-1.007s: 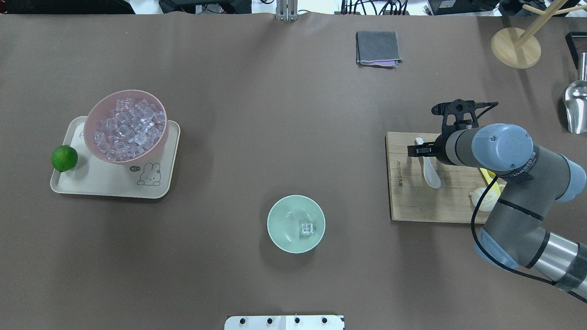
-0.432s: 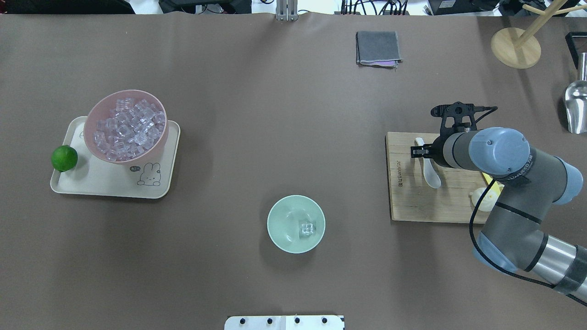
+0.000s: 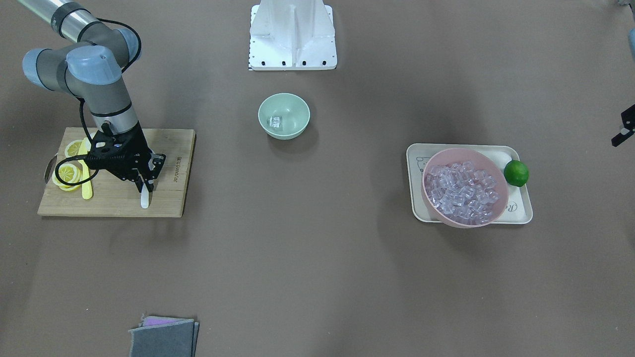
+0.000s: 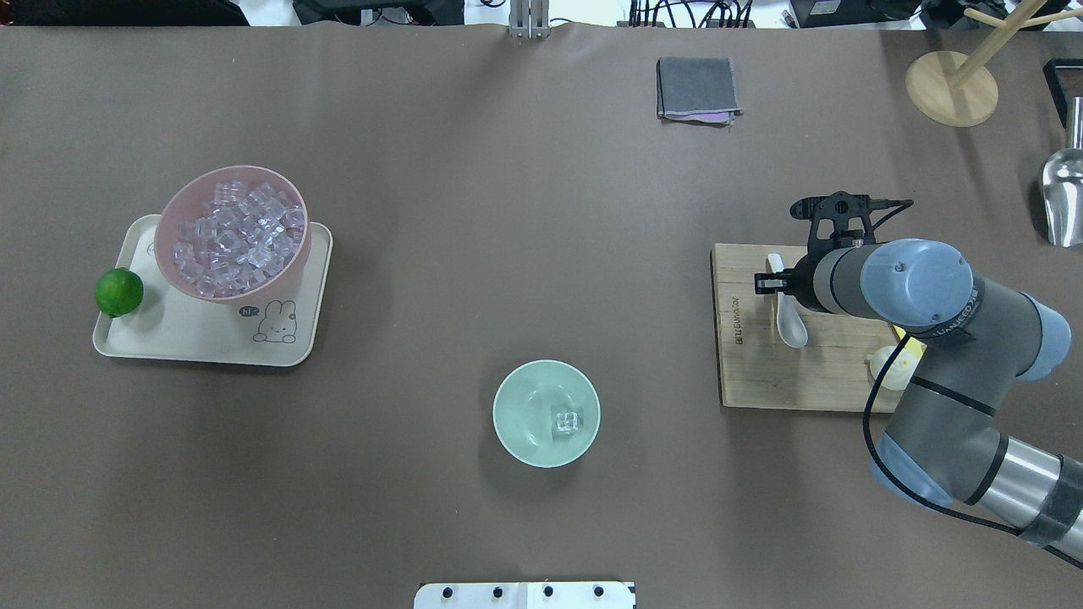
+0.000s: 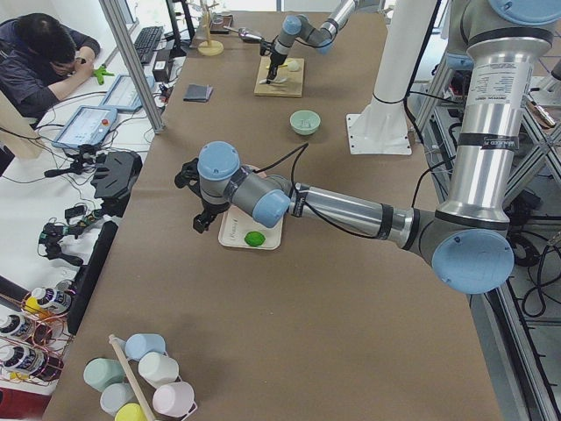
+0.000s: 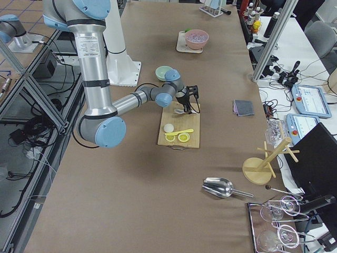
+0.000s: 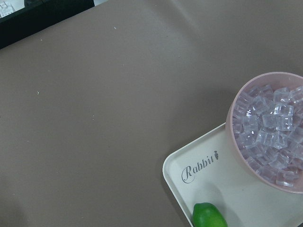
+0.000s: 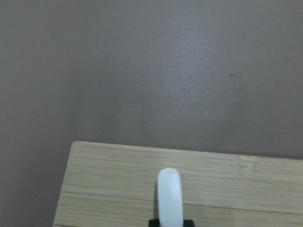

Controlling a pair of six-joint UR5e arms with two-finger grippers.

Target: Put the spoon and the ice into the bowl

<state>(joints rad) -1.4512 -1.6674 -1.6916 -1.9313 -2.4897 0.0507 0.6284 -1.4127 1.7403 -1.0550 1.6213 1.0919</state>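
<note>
The white spoon (image 4: 788, 320) lies on the wooden cutting board (image 4: 761, 372) at the right. My right gripper (image 4: 770, 283) is down on the spoon's handle and looks shut on it. The handle tip sticks out past the fingers in the front view (image 3: 144, 201) and in the right wrist view (image 8: 169, 196). The mint-green bowl (image 4: 508, 397) stands at the front middle with one clear ice cube (image 4: 565, 422) inside. Only a black bit of my left gripper (image 3: 624, 130) shows at the front view's right edge, above the table beside the tray. That gripper is open.
A pink bowl full of ice (image 4: 233, 233) stands on a cream tray (image 4: 186, 338) with a lime (image 4: 118, 292) at the left. Lemon slices (image 3: 68, 173) and a yellow knife (image 3: 87, 186) lie on the board. A grey cloth (image 4: 696, 89), a wooden stand (image 4: 952, 89) and a metal scoop (image 4: 1064, 194) are at the back.
My right gripper has settled slightly lower over the spoon's handle, and the spoon's scoop has shifted a little to the left. Nothing else has moved.
</note>
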